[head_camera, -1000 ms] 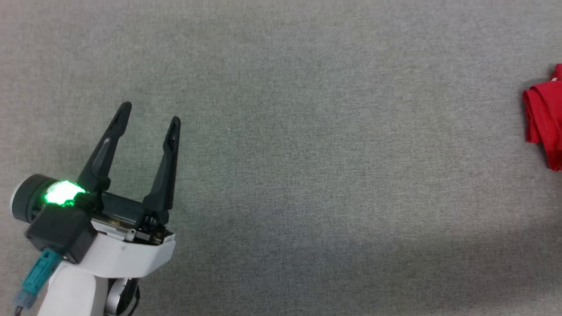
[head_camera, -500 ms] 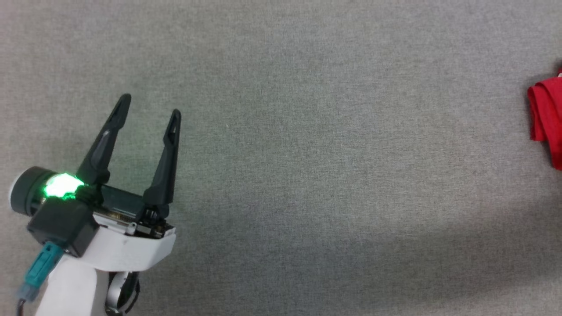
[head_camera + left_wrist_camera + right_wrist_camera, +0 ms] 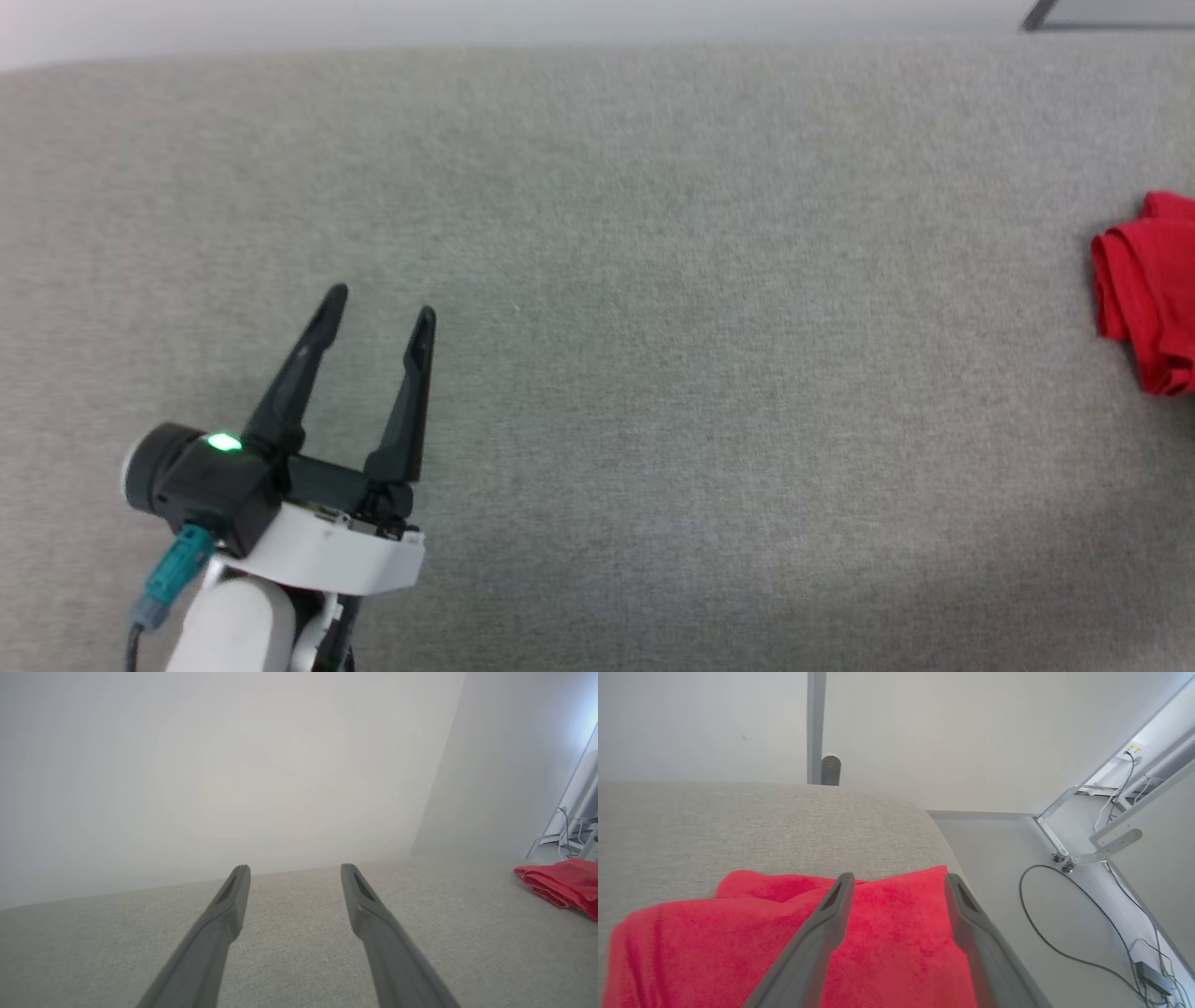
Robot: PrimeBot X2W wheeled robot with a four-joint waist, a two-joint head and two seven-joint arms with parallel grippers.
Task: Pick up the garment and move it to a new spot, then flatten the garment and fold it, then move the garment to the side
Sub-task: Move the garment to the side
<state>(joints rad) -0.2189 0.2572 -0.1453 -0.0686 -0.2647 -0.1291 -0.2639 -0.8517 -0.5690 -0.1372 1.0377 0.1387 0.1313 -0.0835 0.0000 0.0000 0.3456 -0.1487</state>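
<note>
My right gripper (image 3: pixel 897 879) hangs spread above the garment (image 3: pixel 738 933), holding nothing; my left gripper (image 3: pixel 381 303) gapes empty; a snagging finger could drag the cloth off the grey surface (image 3: pixel 738 821) edge.

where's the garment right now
The garment lies folded at the head view's far right, near the grey surface's right edge, under the open right gripper and far from the left gripper.
</note>
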